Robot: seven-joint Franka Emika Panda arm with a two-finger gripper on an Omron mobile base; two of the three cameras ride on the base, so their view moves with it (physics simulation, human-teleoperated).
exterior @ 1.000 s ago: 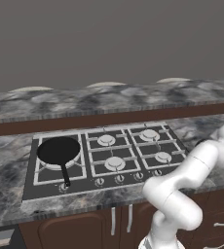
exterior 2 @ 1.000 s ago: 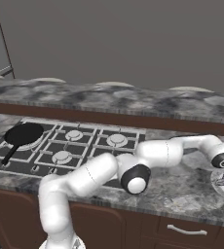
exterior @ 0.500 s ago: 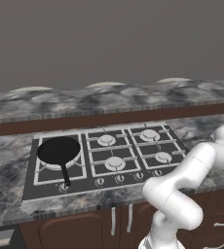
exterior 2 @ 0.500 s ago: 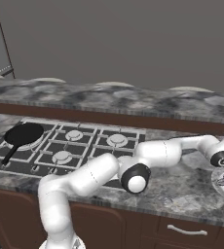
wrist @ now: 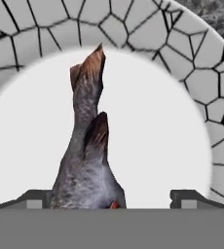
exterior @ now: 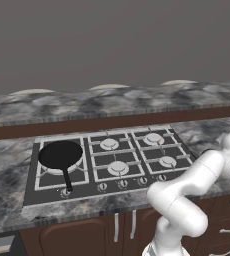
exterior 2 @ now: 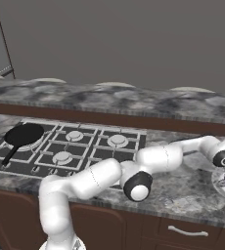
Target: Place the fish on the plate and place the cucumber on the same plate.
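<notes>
Hand view: the gripper (wrist: 112, 198) stood with its fingertips (wrist: 36, 198) spread apart, the fish (wrist: 88, 160) lying between them on the plate (wrist: 192, 82), tail pointing away. In the right base view the plate (exterior 2: 221, 189) sat on the counter (exterior 2: 183, 188) at the far right, the pan (exterior 2: 22, 135) well left on the stove (exterior 2: 92, 146).

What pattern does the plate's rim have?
Pale grey cells split by dark crack-like lines, on the plate; clearest in hand view.

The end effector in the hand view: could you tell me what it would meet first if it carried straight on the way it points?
Most likely the fish, which lies between the end effector fingertips, over the white centre of the plate. How near the fish is cannot be told.
</notes>
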